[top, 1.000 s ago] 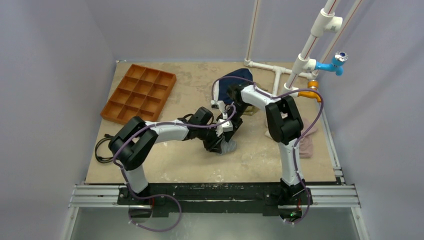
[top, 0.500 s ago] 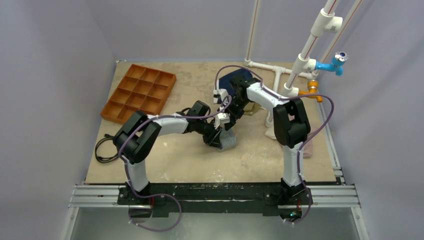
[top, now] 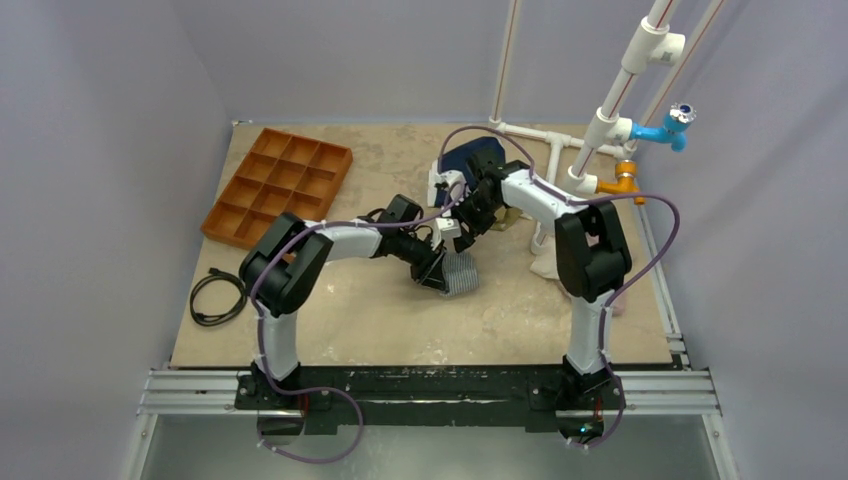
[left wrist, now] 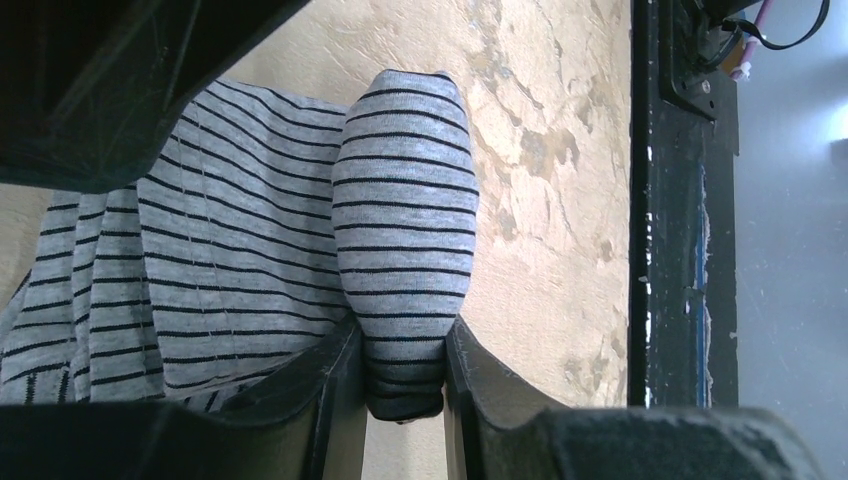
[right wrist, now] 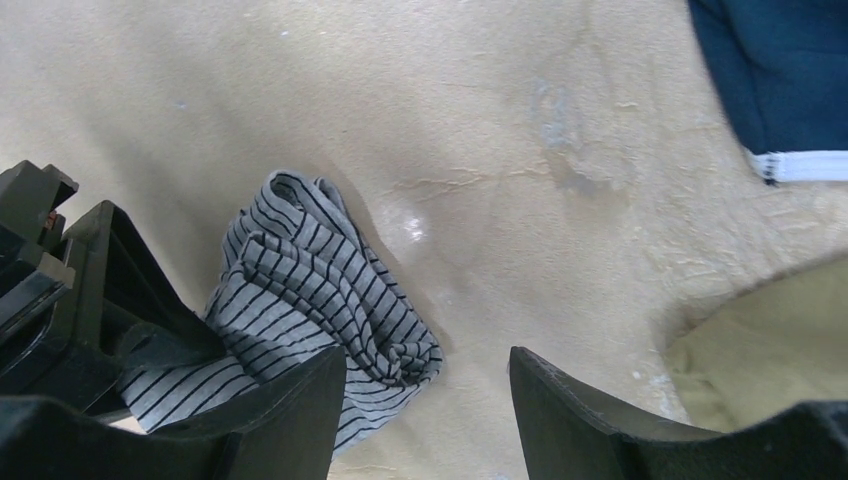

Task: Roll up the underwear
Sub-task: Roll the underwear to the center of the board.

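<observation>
The grey-and-white striped underwear lies at the middle of the table, partly rolled. In the left wrist view its rolled edge stands between my fingers. My left gripper is shut on that roll. My right gripper hangs just above and behind the garment, open and empty. In the right wrist view the striped cloth lies under the left finger, with the left gripper's black body at the left edge.
A navy garment lies behind the right wrist, also in the right wrist view. An olive-tan garment lies at the right. An orange compartment tray sits at the back left, a black cable near the left edge, white pipes at the back right.
My left gripper has shifted slightly back with the striped roll in it. My right gripper has drawn back a little toward the navy garment.
</observation>
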